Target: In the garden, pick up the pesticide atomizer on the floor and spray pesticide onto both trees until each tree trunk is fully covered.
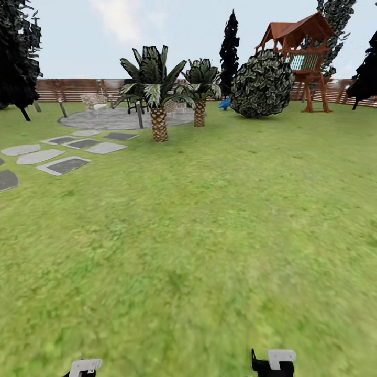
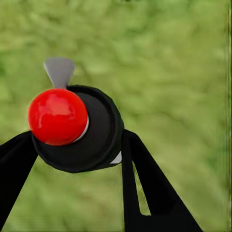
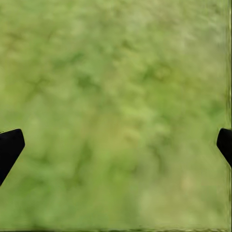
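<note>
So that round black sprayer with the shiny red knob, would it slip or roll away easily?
Probably stiff: the black round-bodied sprayer with the red knob keeps its shape between the left gripper fingers. Its glossy knob looks smooth, so perhaps slippery. Being rounded, it might roll if dropped on the green grass, though the grey tab could stop it.
</note>
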{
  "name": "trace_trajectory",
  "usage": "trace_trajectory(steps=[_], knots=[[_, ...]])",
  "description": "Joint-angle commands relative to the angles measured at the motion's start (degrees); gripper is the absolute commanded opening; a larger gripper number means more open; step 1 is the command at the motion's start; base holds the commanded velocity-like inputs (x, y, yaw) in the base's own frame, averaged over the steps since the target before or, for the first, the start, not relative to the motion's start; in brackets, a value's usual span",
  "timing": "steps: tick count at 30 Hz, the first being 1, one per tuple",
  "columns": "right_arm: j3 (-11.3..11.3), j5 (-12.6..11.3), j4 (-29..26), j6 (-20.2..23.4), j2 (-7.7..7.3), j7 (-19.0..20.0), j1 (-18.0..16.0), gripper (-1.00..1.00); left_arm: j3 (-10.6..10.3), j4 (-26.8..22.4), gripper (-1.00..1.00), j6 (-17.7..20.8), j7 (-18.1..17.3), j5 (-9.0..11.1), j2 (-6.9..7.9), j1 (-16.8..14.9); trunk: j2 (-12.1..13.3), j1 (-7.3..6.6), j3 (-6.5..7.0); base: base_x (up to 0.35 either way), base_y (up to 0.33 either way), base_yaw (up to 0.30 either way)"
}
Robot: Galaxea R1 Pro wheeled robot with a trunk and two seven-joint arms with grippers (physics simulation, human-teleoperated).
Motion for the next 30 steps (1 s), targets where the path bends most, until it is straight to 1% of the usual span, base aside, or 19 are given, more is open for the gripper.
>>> trace_trajectory(steps=[1,8,16,24,30], knots=[[0.5,-0.54,0.02,-0.14,0.01,-0.1,-0.04,1.0,0.53,0.03,-1.0,-0.18,-0.22,-0.5,0.01,-0.02,-0.02,-0.01,-0.05,0.006,-0.006,-0.3],[0.5,-0.54,0.02,-0.14,0.0,-0.1,-0.04,1.0,0.68,-0.12,-1.0,-0.03,-0.08,-0.35,0.09,-0.03,-0.02,-0.01,-0.05,0.012,-0.001,-0.3],[0.5,-0.54,0.02,-0.14,0.01,-0.1,-0.05,1.0,0.69,-0.14,-1.0,-0.13,-0.05,-0.3,0.09,-0.03,-0.02,-0.01,-0.05,0.228,0.0,-0.3],[0.5,-0.54,0.02,-0.14,0.0,-0.1,-0.05,1.0,0.7,-0.23,-1.0,-0.06,-0.04,-0.29,0.09,-0.04,-0.02,-0.01,-0.05,0.02,0.0,-0.3],[0.5,-0.54,0.02,-0.14,0.01,-0.09,-0.04,1.0,0.69,-0.4,-1.0,0.03,0.04,-0.21,0.09,-0.03,-0.02,-0.01,-0.05,0.308,0.0,-0.3]])
